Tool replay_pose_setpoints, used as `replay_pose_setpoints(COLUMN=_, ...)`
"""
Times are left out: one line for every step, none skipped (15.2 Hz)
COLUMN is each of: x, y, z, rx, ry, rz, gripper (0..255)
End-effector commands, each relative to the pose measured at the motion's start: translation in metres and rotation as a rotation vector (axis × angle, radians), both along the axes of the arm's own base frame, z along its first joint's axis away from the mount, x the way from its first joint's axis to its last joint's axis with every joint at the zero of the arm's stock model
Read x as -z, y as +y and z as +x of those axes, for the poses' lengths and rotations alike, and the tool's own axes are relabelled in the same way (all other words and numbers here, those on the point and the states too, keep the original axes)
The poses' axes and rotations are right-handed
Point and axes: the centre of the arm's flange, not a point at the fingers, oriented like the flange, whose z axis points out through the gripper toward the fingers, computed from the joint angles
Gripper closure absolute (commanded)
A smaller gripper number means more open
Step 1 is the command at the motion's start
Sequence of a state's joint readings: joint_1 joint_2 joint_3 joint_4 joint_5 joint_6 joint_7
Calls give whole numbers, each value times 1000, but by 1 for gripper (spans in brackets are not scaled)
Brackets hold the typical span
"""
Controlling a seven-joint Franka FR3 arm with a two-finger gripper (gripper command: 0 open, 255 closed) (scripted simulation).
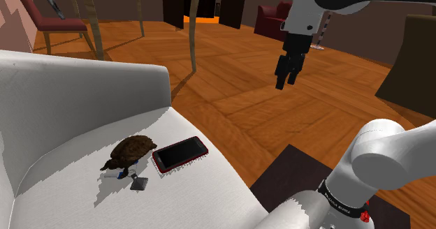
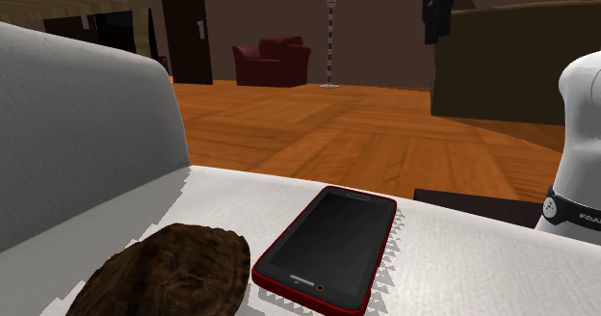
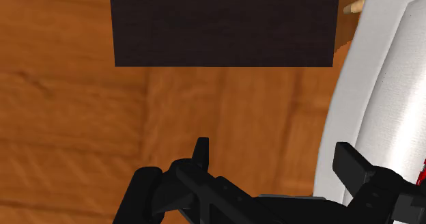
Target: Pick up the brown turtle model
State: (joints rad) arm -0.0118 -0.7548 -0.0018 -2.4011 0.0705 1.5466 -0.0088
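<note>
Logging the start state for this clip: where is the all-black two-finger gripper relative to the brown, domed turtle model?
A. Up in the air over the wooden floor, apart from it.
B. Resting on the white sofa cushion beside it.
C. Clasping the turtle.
A: in the shoulder view the gripper hangs open above the orange-brown wooden floor, well clear of the turtle model, which lies on the white sofa seat.

- White sofa (image 1: 206, 187) seat brightly lit, its backrest shaded grey.
- Jagged-edged shadow on the sofa beside the turtle (image 1: 133, 151).
- Walls beyond the sofa dim.
</note>
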Motion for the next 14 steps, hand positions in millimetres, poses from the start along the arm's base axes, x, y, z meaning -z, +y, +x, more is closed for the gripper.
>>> replay_pose_setpoints(x=0, y=0, z=0, rx=0, ry=0, rz=0, gripper=0)
replay_pose_setpoints(x=1, y=14, z=-4, rx=26, ry=-3, rz=-7, gripper=0)
replay_pose_setpoints(x=1, y=27, z=-7, rx=52, ry=-7, rz=-14, gripper=0)
replay_pose_setpoints(x=2, y=41, z=-10, rx=78, ry=-10, rz=-21, gripper=0)
replay_pose_setpoints(x=3, y=55, z=-12, rx=104, ry=-13, rz=-28, gripper=0)
replay_pose_setpoints(x=4, y=69, z=-15, rx=130, ry=-17, rz=-36, gripper=0)
replay_pose_setpoints(x=5, y=83, z=-17, rx=156, ry=-20, rz=-43, gripper=0)
replay_pose_setpoints(x=7, y=96, z=-18, rx=181, ry=-23, rz=-50, gripper=0)
replay_pose_setpoints(x=8, y=110, z=-19, rx=207, ry=-27, rz=-57, gripper=0)
replay_pose_setpoints(x=9, y=124, z=-20, rx=233, ry=-30, rz=-64, gripper=0)
replay_pose_setpoints(x=11, y=138, z=-20, rx=259, ry=-33, rz=-71, gripper=0)
replay_pose_setpoints(x=13, y=152, z=-20, rx=285, ry=-37, rz=-78, gripper=0)
replay_pose_setpoints(x=15, y=166, z=-20, rx=311, ry=-40, rz=-85, gripper=0)
replay_pose_setpoints(x=16, y=180, z=-19, rx=337, ry=-43, rz=-92, gripper=0)
